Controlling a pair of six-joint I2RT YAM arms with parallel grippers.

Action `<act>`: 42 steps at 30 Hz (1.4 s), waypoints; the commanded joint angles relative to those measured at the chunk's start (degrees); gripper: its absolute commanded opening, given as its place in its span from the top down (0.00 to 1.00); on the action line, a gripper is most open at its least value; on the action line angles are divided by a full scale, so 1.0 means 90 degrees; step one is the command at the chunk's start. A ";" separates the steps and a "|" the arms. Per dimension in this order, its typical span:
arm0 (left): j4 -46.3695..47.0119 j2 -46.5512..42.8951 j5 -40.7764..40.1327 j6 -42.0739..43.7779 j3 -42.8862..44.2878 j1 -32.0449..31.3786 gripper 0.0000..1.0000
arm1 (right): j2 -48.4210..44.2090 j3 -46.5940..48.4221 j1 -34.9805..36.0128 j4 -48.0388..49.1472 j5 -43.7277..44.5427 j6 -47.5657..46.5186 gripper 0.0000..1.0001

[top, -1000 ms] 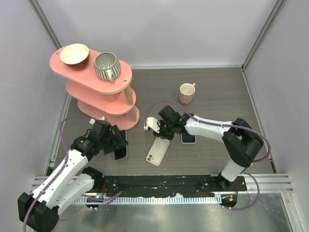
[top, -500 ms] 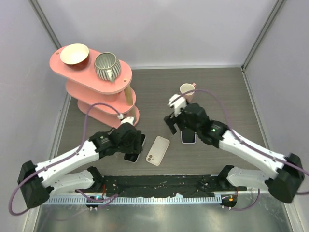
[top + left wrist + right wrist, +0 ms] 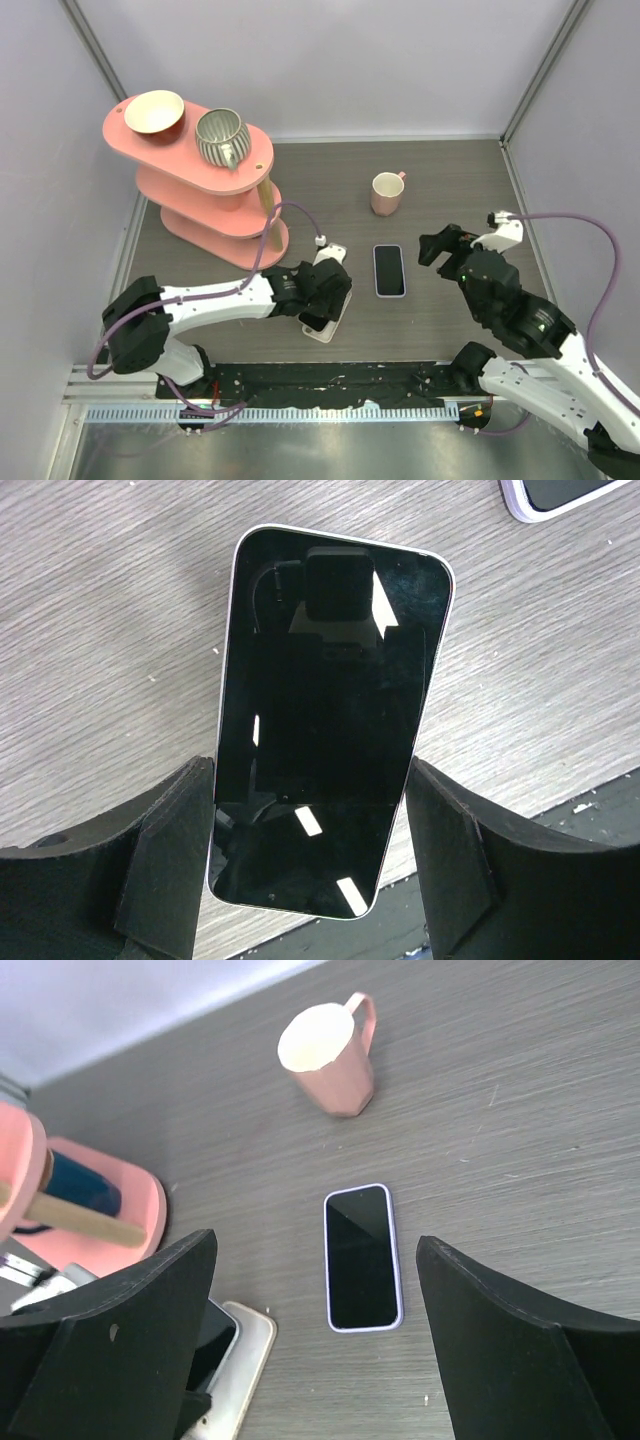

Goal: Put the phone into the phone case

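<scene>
1. The left gripper [image 3: 312, 810] is closed on the phone [image 3: 325, 720]. In the left wrist view its fingers [image 3: 170, 850] press against both long edges of the lower half, and the screen faces up.
2. A second ago this gripper held the phone nearer the left edge of the table [image 3: 450, 180]. Now it is over the case [image 3: 250, 1352], which lies by the middle of the near edge.
3. A pale rim runs along the phone's left and top edges in the wrist view. I cannot tell whether that is the case already around it or the case lying just below.
4. The right gripper [image 3: 447, 247] was at the case a second ago. It is now pulled back toward the right edge, empty, with its jaws spread wide.
5. My reading is that the right arm's part is done. The carry is finished, and what remains is seating the phone.
6. The next move probably calls for squaring the phone's corners with the case and pressing down. The main risk is one edge riding up on the case lip.
7. The lilac phone [image 3: 389, 270] in the middle of the table is unmoved, as are the cup [image 3: 386, 193] toward the far edge and the rack [image 3: 200, 170] in the far left corner.
</scene>
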 commanded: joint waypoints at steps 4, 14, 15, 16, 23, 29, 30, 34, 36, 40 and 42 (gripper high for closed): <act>0.0663 0.0472 -0.0423 -0.0577 0.0273 -0.0120 1.00 | -0.0327 0.0208 0.0013 -0.0442 0.0749 0.0389 0.13; 0.0868 0.0931 -0.0580 -0.0930 0.0136 -0.0207 1.00 | -0.0210 0.0237 0.0013 -0.0462 0.0642 0.0369 0.13; 0.0858 0.0970 -0.0589 -0.0930 0.0165 -0.0217 1.00 | -0.0210 0.0237 0.0013 -0.0472 0.0642 0.0359 0.13; 0.0781 0.1019 -0.0599 -0.0959 0.0185 -0.0217 1.00 | -0.0220 0.0237 0.0023 -0.0472 0.0642 0.0369 0.13; 0.0790 0.1137 -0.0550 -0.1027 0.0166 -0.0286 0.98 | -0.0239 0.0276 0.0003 -0.0462 0.0642 0.0301 0.13; 0.0761 0.1156 -0.0550 -0.1067 0.0107 -0.0344 0.85 | -0.0162 0.0247 0.0013 -0.0462 0.0583 0.0340 0.13; 0.0760 0.1147 -0.0550 -0.1076 0.0107 -0.0354 0.84 | -0.0152 0.0247 0.0013 -0.0462 0.0564 0.0340 0.13; 0.0673 0.1137 -0.0580 -0.1066 0.0097 -0.0393 0.79 | -0.0083 0.0257 0.0013 -0.0452 0.0544 0.0349 0.13; 0.0634 0.1127 -0.0609 -0.1057 0.0126 -0.0412 0.76 | -0.0073 0.0267 0.0023 -0.0452 0.0515 0.0340 0.13; 0.0468 0.1098 -0.0707 -0.1066 0.0175 -0.0461 0.72 | -0.0054 0.0267 0.0013 -0.0433 0.0466 0.0330 0.13; 0.0409 0.1107 -0.0736 -0.1076 0.0204 -0.0471 0.74 | -0.0054 0.0267 0.0013 -0.0423 0.0446 0.0340 0.13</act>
